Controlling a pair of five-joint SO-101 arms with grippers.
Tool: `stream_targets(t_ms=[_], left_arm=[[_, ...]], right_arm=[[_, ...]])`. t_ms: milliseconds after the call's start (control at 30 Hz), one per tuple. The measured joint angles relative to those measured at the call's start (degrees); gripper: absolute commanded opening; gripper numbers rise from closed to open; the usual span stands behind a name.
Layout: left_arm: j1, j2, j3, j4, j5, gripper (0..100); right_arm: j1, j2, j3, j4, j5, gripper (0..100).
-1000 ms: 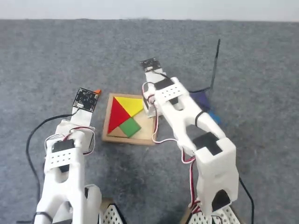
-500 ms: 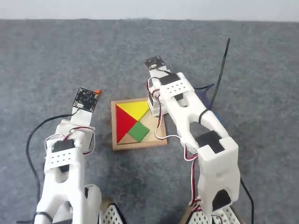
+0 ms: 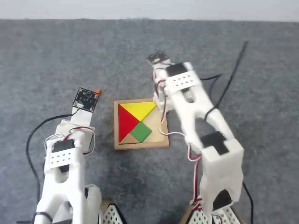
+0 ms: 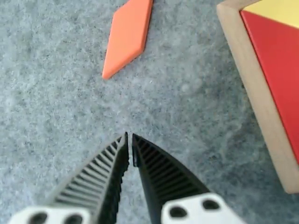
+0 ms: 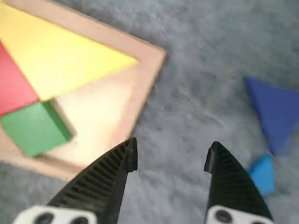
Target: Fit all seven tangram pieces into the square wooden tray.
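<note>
Starting with the left gripper (image 4: 129, 136): pinched just about shut with nothing in it, hanging over the grey felt of the table (image 3: 56, 51), off at roughly 9 o'clock from the square wooden tray (image 3: 116, 140) in the high view. Just past those tips, an orange parallelogram (image 4: 128, 35) lying flat on the felt, about 10 o'clock from the tray and clear of its rim. Over to the right gripper (image 5: 174, 144): spread wide, holding nothing, sat low near the tray's 2 o'clock corner, one finger right by the rim and the other out over the felt. Can't really say whether touching the wood or not. Inside the tray, just three pieces: yellow triangle (image 3: 138, 109) along the 12 o'clock edge, red triangle (image 3: 125, 127) along the 9 o'clock edge, green square (image 3: 141, 132) tucked against both, just at 6 o'clock of centre. Bare wood from about 3 to 5 o'clock. Beyond the right gripper on the side away from the tray, a dark blue triangle (image 5: 278, 112) and a smaller light blue piece (image 5: 262, 173) close together on the felt.
</note>
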Motion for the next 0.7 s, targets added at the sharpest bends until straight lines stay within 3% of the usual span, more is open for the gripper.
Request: stream_targets(t_ms=[200, 400, 700], left_arm=[[0.0, 0.0, 0.0, 0.0, 0.0, 1], [0.0, 0.0, 0.0, 0.0, -1.9, 1], [0.0, 0.0, 0.0, 0.0, -2.0, 1]], right_arm=[[7.9, -13.9, 2.8, 5.5, 9.0, 23.0], [16.7, -21.6, 15.8, 1.8, 19.5, 23.0], [21.6, -19.6, 30.2, -13.4, 17.2, 22.7]])
